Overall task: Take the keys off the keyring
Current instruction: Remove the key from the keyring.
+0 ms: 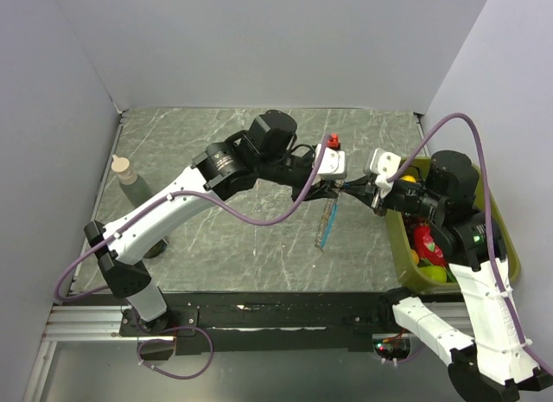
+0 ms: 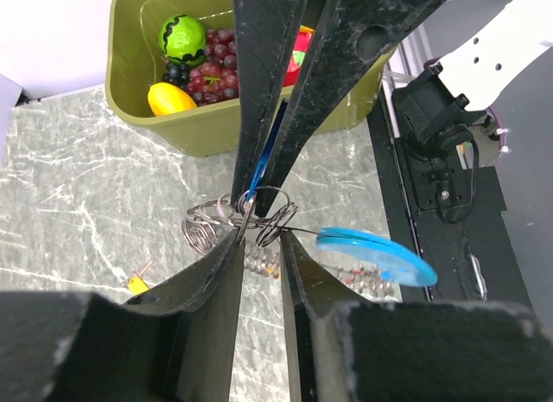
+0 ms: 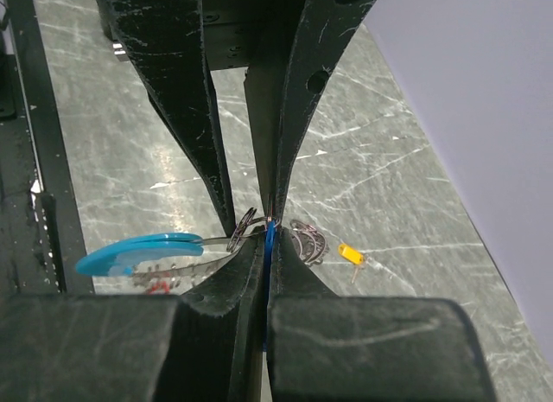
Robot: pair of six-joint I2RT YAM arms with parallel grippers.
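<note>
Left wrist view, nearest first: left gripper, matte black gritty fingers, narrowed onto the thin wire coils of the keyring. The keyring is silvery springy loops, held up off the worktop, which is grey-green marble-look with white veins. Just past it is the right gripper, pointing in from 12 o'clock, fingers pressed together on the flat blue key. The light-blue strip, glossy curved plastic, sticks out at 4 o'clock of the ring. The orange key lies loose on the worktop at 8 o'clock. Farthest is the olive plastic bin with toy fruit: grapes, lemon, striped green melon.

Right wrist view shows the blue key edge-on, a thin sliver between its own fingers. Only the top view shows the strip hanging at 6 o'clock under the meeting fingers, the bin at 3 o'clock and a capped bottle at 9 o'clock.
</note>
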